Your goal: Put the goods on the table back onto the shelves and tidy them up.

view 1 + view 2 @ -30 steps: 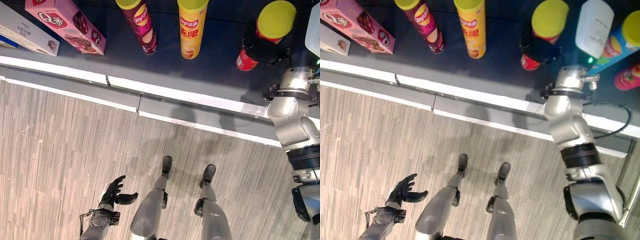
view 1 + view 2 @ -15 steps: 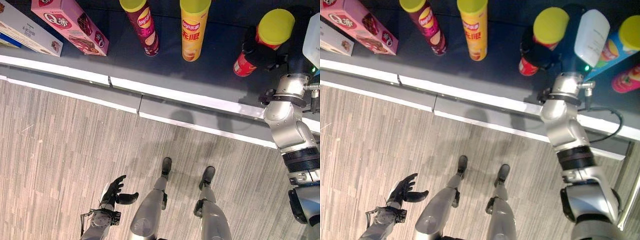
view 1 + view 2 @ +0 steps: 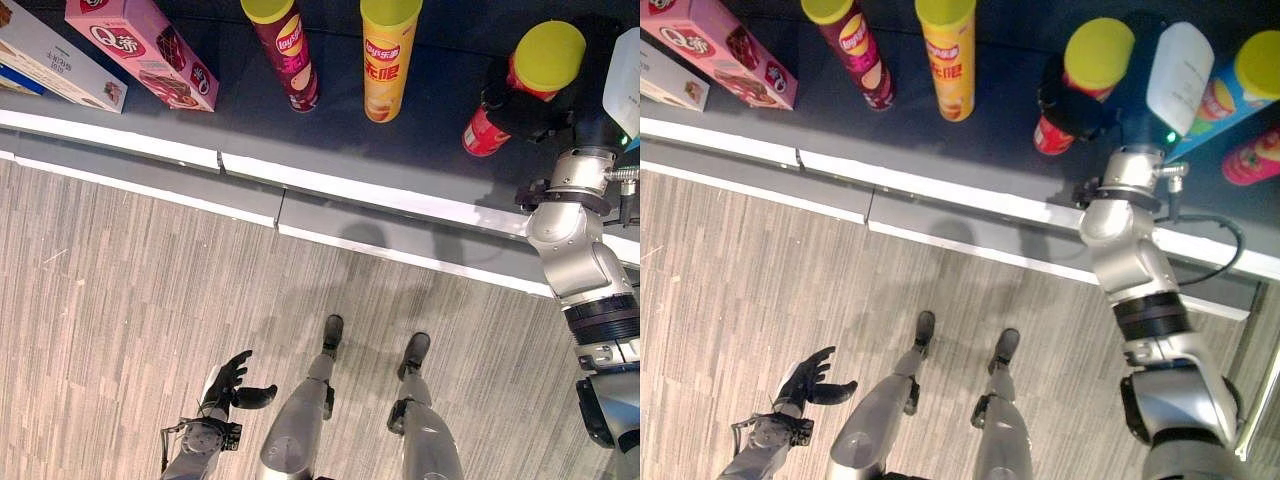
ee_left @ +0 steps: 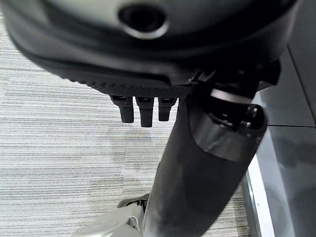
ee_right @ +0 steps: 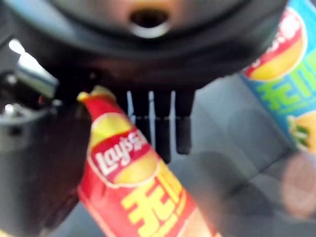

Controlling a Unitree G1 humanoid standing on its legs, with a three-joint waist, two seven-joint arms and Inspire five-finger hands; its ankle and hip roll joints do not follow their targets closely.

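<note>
The right hand (image 3: 1072, 108) reached onto the dark shelf (image 3: 330, 150) and was wrapped round the red chip can (image 3: 520, 85) with a yellow-green lid, thumb on one side and fingers on the other; the can stood upright on the shelf. To its left stood a yellow can (image 3: 385, 55), a maroon can (image 3: 283, 50) and a pink box (image 3: 140, 50). The left hand (image 3: 228, 385) hung low above the floor (image 3: 120, 300), fingers loosely spread and empty.

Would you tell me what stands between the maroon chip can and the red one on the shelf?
The yellow chip can stands between the maroon chip can and the red chip can, in both eye views.
</note>
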